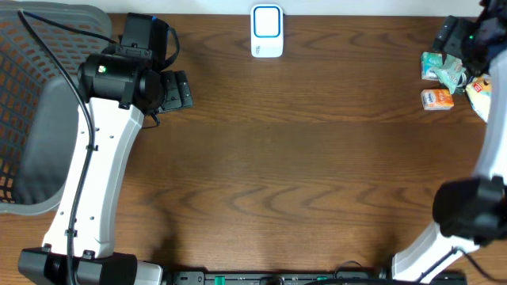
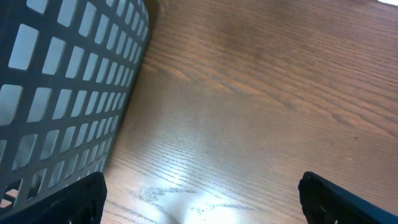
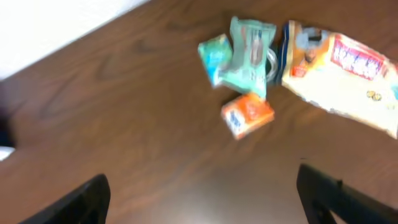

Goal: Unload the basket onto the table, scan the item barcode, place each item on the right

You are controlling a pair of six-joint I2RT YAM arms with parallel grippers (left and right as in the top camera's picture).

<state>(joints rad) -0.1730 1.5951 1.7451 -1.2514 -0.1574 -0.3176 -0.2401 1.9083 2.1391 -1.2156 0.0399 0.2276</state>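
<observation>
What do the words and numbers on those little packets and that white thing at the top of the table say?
No text can be read in these pictures.
On the orange box: white and blue print, too blurred to read.
On the cream bag: a red label with pale marks, too blurred to read.
On the green packet: dark print, too blurred to read.
On the white scanner: only a blue frame, no writing shows.

soft glare on table (image 2: 186,200), right wrist view blurred.
</observation>
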